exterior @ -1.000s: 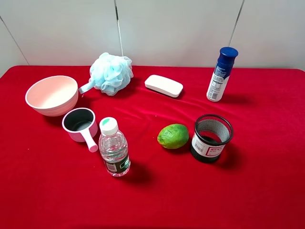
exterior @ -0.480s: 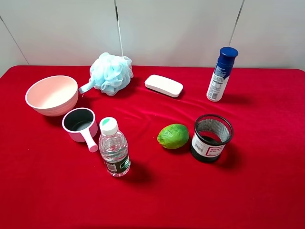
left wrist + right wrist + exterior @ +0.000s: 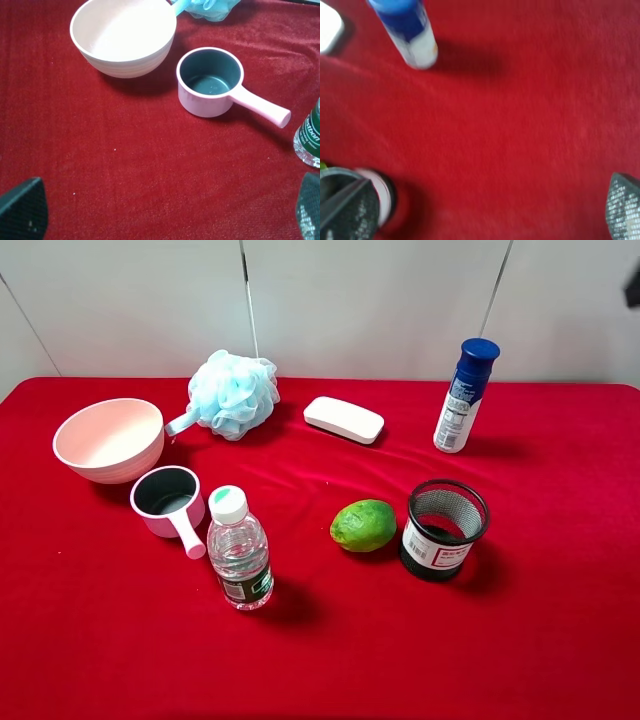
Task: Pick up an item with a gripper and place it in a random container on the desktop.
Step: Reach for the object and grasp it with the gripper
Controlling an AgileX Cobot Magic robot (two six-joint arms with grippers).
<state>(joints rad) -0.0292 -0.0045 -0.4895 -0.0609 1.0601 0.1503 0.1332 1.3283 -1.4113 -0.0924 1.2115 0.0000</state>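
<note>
The white bottle with the dark-blue cap [image 3: 465, 395] stands upright at the back right of the red desktop [image 3: 560, 620]. It shows blurred in the right wrist view [image 3: 409, 31]. The black wire-mesh cup [image 3: 444, 530] stands right of centre, empty, and shows in the right wrist view [image 3: 379, 199] beside one finger. My right gripper [image 3: 485, 215] is open and empty above bare cloth, apart from both. A dark bit of the right arm [image 3: 633, 285] shows at the far right edge. My left gripper [image 3: 165, 215] is open and empty over the cloth.
A pink bowl [image 3: 108, 438], a handled cup [image 3: 168, 500] and a clear water bottle [image 3: 239, 548] stand at the left. A blue bath puff [image 3: 233, 393] and a white flat box [image 3: 343, 419] lie at the back. A green lime [image 3: 363, 525] lies just left of the mesh cup.
A dark part of the right arm has come into the exterior view at the top right edge. The objects on the table have not moved.
</note>
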